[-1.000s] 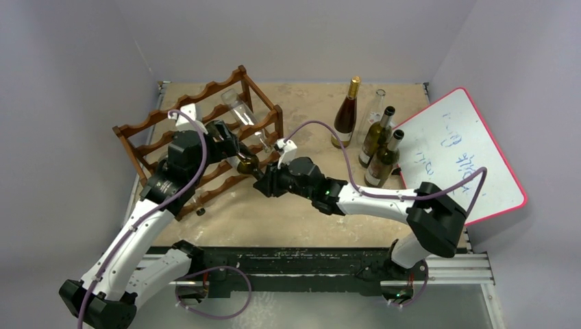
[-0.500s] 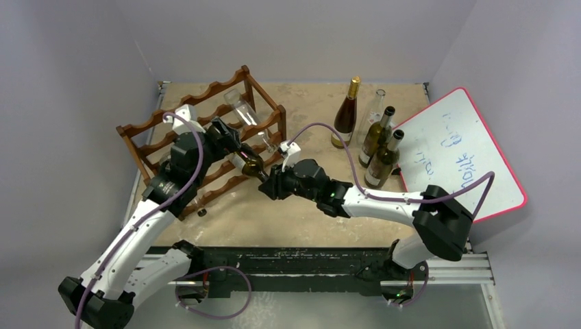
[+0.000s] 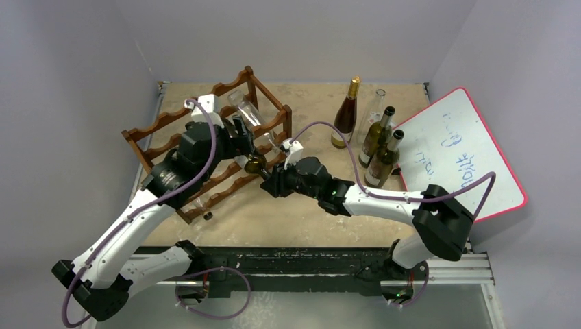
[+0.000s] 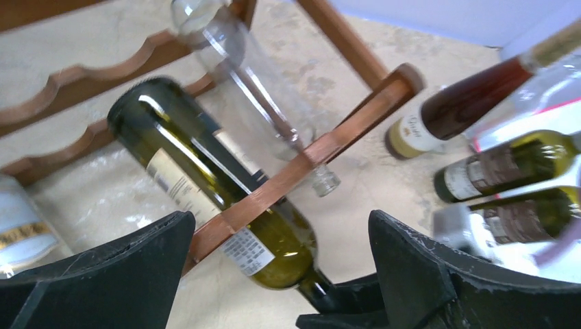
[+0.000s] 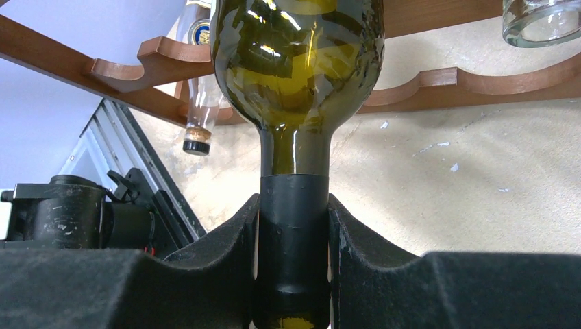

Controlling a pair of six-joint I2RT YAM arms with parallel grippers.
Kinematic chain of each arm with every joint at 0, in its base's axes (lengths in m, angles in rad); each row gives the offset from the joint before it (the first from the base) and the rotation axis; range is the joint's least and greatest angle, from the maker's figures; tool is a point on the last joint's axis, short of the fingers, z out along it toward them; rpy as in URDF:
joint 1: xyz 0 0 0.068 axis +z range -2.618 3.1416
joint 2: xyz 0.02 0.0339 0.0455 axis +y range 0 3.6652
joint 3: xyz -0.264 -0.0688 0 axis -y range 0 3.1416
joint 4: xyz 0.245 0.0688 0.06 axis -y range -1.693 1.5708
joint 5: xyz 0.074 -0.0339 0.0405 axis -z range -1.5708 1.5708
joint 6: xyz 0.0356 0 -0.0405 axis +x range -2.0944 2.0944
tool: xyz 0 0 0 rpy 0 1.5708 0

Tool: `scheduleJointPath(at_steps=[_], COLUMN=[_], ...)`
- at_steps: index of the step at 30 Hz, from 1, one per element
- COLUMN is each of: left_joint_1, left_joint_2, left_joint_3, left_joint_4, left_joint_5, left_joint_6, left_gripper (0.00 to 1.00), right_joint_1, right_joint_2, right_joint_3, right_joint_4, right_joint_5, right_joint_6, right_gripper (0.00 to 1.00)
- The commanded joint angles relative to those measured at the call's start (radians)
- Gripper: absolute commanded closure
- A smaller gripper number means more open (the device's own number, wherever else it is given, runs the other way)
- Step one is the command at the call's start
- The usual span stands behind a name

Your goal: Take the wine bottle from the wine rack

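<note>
right claw [image 5: 293,233]: pressed together on the black-capped neck of the wine bottle [image 5: 296,62], one finger on each side, both pads touching the cap. in the top view this claw [image 3: 270,179] sits just off the right end of the wine rack [image 3: 161,127], above the desk [image 3: 308,219].

left claw [image 4: 274,274]: fingers spread wide, one to each side of the bottle's shoulder, with open space between each finger and the glass. it grips nothing. in the top view this claw [image 3: 241,140] is over the right part of the rack.

wine bottle [image 4: 205,185]: dark green glass with a pale label. it lies tilted in the rack, base toward the rack's interior and neck pointing out toward the right arm. a reddish-brown rail [image 4: 301,168] crosses over its label, so most of the body is inside the frame. only the shoulder and neck [image 3: 255,163] project past the rail. which tier carries it cannot be told.

a clear empty bottle [image 4: 240,75] lies on the rack beside the green one, neck past the same rail.

four bottles [image 3: 378,136] stand upright in a group at the far right of the desk, well apart from the rack. a red-framed whiteboard [image 3: 466,154] lies just beside them.
</note>
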Motion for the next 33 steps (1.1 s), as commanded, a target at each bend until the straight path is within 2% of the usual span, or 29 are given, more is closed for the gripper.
scheduleJointPath(at_steps=[1,3,7,11,13,15,18,22,33], left_joint_1=[-0.009,-0.009,-0.01,-0.009,-0.009,-0.01,-0.01,-0.012,-0.04], left_joint_2=[-0.03,-0.038,-0.032,-0.063,-0.098,-0.133,-0.156,-0.109,0.084], left_joint_3=[0.092,0.092,0.089,-0.006,-0.087,-0.16,-0.21,-0.239,-0.209], left_joint_4=[0.029,0.05,-0.007,-0.028,-0.03,-0.031,-0.021,0.012,0.112], left_joint_5=[0.118,0.214,0.388,0.553,0.708,0.778,0.762,0.736,0.58], left_joint_6=[0.161,0.234,0.44,0.681,0.92,1.129,1.313,1.456,1.644], left_gripper=[0.04,0.09,0.12,0.15,0.16,0.17,0.11,0.05,0.13], right_joint_1=[0.012,0.011,0.005,-0.016,-0.037,-0.062,-0.087,-0.107,-0.129], right_joint_2=[-0.028,-0.031,-0.057,-0.088,-0.1,-0.11,-0.124,-0.132,-0.143], right_joint_3=[0.021,0.02,0.011,-0.003,-0.004,-0.005,0.003,0.014,0.012], right_joint_4=[0.102,0.096,0.077,0.04,0.021,0.006,-0.021,-0.054,-0.077], right_joint_5=[-0.099,-0.103,-0.108,-0.143,-0.184,-0.248,-0.306,-0.352,-0.423], right_joint_6=[-0.036,-0.035,-0.035,-0.047,-0.059,-0.071,-0.089,-0.107,-0.111], right_gripper=[1.0,1.0,1.0,1.0,1.0,1.0,1.0,1.0,1.0])
